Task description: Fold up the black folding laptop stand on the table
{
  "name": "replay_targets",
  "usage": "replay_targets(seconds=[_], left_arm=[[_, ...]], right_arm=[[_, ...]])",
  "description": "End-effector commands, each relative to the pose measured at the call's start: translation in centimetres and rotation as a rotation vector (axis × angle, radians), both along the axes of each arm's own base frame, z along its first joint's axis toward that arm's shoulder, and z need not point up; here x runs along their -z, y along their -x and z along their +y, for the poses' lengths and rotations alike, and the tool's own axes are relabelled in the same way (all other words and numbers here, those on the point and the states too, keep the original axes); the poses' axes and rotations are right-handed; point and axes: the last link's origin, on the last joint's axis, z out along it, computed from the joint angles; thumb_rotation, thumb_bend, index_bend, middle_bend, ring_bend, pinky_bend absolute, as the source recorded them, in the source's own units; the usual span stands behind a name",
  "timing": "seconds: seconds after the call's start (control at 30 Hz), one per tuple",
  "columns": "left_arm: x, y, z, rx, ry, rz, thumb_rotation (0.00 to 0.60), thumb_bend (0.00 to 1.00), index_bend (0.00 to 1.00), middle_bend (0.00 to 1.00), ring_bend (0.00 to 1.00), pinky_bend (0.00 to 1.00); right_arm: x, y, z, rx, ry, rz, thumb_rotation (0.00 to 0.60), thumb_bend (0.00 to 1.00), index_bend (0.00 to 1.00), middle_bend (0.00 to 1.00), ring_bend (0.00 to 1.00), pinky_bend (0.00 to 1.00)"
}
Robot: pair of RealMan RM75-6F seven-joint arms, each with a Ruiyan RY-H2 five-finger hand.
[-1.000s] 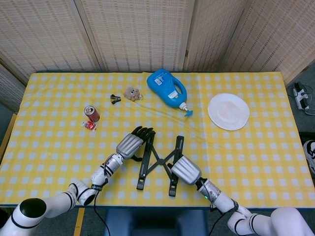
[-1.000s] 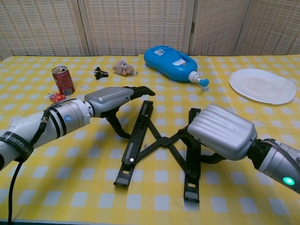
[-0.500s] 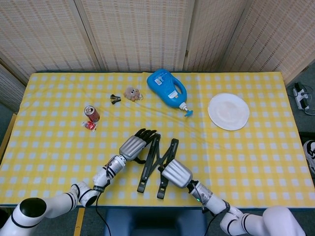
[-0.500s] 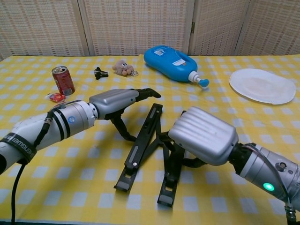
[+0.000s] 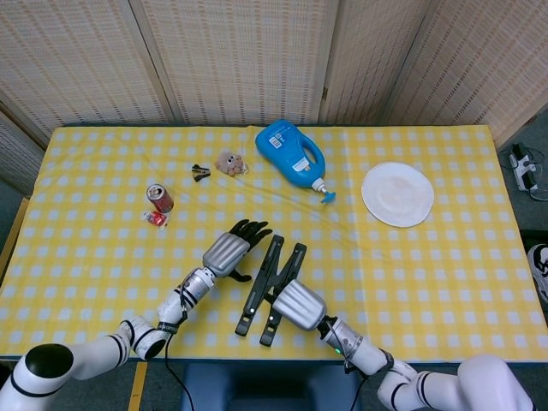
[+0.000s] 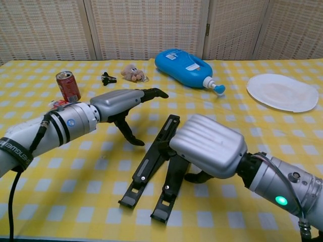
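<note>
The table (image 5: 445,282) with its yellow checked cloth carries everything. The blue bottle (image 5: 290,152), the white plate (image 5: 397,194), the red can (image 5: 159,198), the small plush toy (image 5: 228,162) and the black clip (image 5: 200,172) lie in the same places as one second ago.

The black laptop stand (image 5: 271,286) lies on the near middle of the table, between the two hands. One second ago its two bars were spread wide with the cross links open between them. Half a second ago they were closer. Now the bars are almost side by side, a little apart at both ends, so the stand is nearly folded.

The right hand (image 6: 209,146) has moved toward the left and rests against the right bar of the stand. Its back covers the fingers, so I cannot tell how they lie.

The left hand (image 6: 121,103) has come away from the stand. It hovers just beside the left bar, with fingers (image 6: 154,93) stretched forward, thumb pointing down, holding nothing.
</note>
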Motion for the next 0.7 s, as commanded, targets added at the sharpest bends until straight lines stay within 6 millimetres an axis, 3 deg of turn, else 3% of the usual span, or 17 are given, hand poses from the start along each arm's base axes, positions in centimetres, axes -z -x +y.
replay_targets(seconds=[0.03, 0.1, 0.13, 0.27, 0.37, 0.7], left_arm=[[-1.6, 0.7, 0.3, -0.013, -0.031, -0.016, 0.600, 0.15, 0.00, 0.02, 0.00, 0.00], [-2.5, 1.0, 0.4, -0.019, -0.047, -0.024, 0.600, 0.15, 0.00, 0.02, 0.00, 0.00], [-3.1, 1.2, 0.5, -0.023, -0.058, -0.028, 0.600, 0.15, 0.00, 0.01, 0.00, 0.00], [-4.3, 1.9, 0.5, -0.042, -0.076, -0.040, 0.600, 0.15, 0.00, 0.01, 0.00, 0.00], [-4.9, 2.2, 0.5, -0.054, -0.083, -0.041, 0.600, 0.15, 0.00, 0.01, 0.00, 0.00], [-5.5, 3.1, 0.4, -0.087, -0.087, -0.038, 0.600, 0.15, 0.00, 0.00, 0.00, 0.00]], right_arm=[[-2.0, -0.7, 0.1, 0.029, -0.129, 0.022, 0.600, 0.21, 0.22, 0.43, 0.54, 0.65], [-2.7, -1.2, -0.1, 0.043, -0.187, 0.060, 0.600, 0.21, 0.12, 0.31, 0.44, 0.52], [-3.1, -1.6, -0.3, 0.052, -0.220, 0.095, 0.600, 0.21, 0.06, 0.23, 0.35, 0.39], [-3.8, -2.8, -1.2, 0.057, -0.279, 0.201, 0.600, 0.21, 0.00, 0.09, 0.15, 0.14], [-3.8, -3.6, -1.9, 0.051, -0.294, 0.264, 0.600, 0.21, 0.00, 0.06, 0.09, 0.06], [-2.7, -5.6, -3.8, 0.048, -0.283, 0.349, 0.600, 0.21, 0.00, 0.06, 0.08, 0.05]])
